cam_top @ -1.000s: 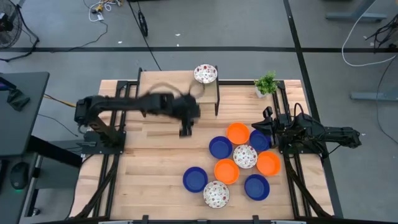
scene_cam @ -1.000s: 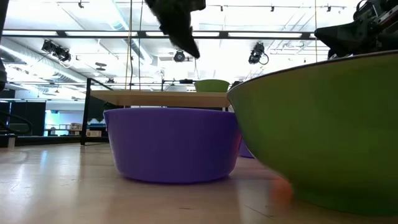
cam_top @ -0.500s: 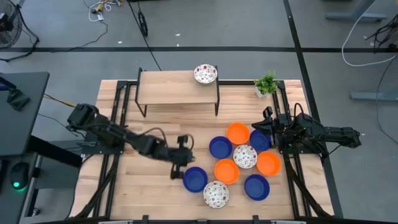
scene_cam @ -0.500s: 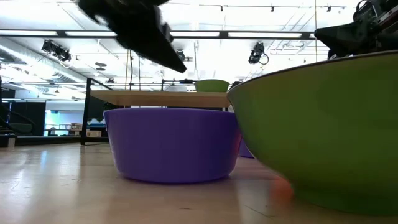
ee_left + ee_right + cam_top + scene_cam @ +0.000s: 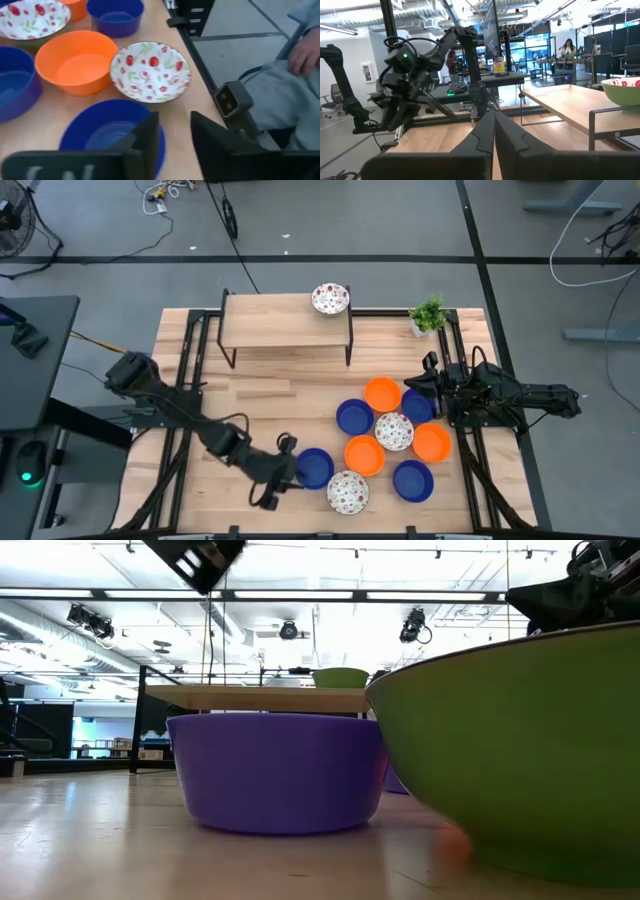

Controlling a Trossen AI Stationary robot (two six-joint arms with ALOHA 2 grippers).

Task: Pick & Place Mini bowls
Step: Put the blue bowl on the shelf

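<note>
Several mini bowls sit in a cluster on the table's right half: orange point(image 5: 382, 393), dark blue point(image 5: 354, 417) and white speckled point(image 5: 394, 431). One more speckled bowl point(image 5: 330, 299) stands on the wooden shelf at the far edge. My left gripper point(image 5: 288, 476) is open, at the left rim of the nearest-left blue bowl point(image 5: 316, 467). In the left wrist view one finger point(image 5: 147, 140) hangs over that blue bowl point(image 5: 105, 132) and the other point(image 5: 215, 145) outside its rim. I see no touch. My right gripper point(image 5: 493, 135) is shut and waits at the table's right edge.
A speckled bowl point(image 5: 150, 71) and an orange bowl point(image 5: 77, 61) lie just beyond the blue one. A small green potted plant point(image 5: 428, 313) stands at the far right corner. The shelf point(image 5: 285, 320) covers only the left-middle part of the far edge. A person's hand point(image 5: 305, 50) shows beyond the near edge.
My left gripper has swung from in front of the shelf toward the table's near edge and come down beside the left blue bowl. The bowls have stayed where they were.
</note>
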